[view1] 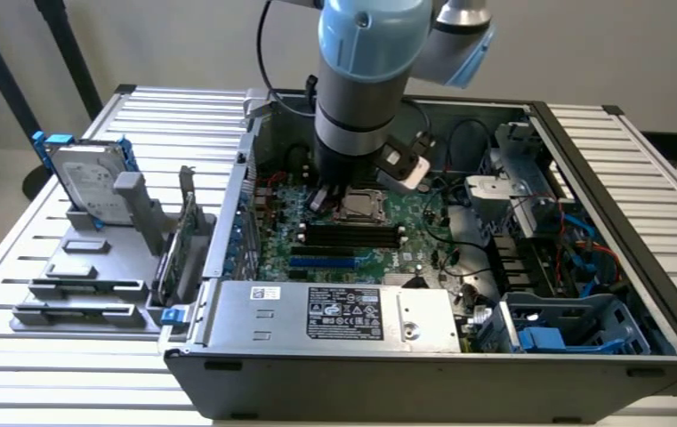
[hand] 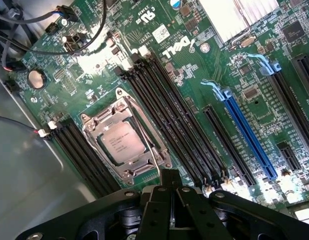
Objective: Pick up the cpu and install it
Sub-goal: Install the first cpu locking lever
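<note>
In the exterior view the arm (view1: pixel 362 80) reaches into the open computer case (view1: pixel 600 160) and hides the gripper; the cpu (view1: pixel 362 206) is barely discernible in the socket near the motherboard's far edge. In the wrist view the cpu (hand: pixel 123 142) sits seated in the socket frame (hand: pixel 125 137), clear of the closed, empty gripper (hand: pixel 170 187) just beside it.

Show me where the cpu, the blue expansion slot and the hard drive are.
cpu (hand: pixel 123 143), wrist view, middle of its silver top.
blue expansion slot (hand: pixel 247 135), wrist view, middle of its length.
hard drive (view1: pixel 83 182), exterior view, its silver face.
</note>
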You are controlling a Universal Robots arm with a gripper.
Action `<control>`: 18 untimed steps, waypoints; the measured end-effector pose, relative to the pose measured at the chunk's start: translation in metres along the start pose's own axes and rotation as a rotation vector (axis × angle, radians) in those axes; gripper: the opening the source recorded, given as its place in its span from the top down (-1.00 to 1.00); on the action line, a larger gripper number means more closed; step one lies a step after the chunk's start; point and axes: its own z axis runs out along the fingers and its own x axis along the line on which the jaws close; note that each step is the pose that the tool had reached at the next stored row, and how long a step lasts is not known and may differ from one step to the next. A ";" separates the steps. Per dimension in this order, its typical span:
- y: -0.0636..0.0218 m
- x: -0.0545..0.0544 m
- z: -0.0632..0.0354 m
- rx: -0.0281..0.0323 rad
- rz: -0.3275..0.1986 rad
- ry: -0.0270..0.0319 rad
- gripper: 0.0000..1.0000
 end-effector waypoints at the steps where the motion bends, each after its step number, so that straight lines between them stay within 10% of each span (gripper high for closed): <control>1: -0.0002 0.000 0.0011 0.0000 0.000 -0.0001 0.79; 18: -0.0053 -0.005 0.0214 0.0000 0.000 -0.0004 0.79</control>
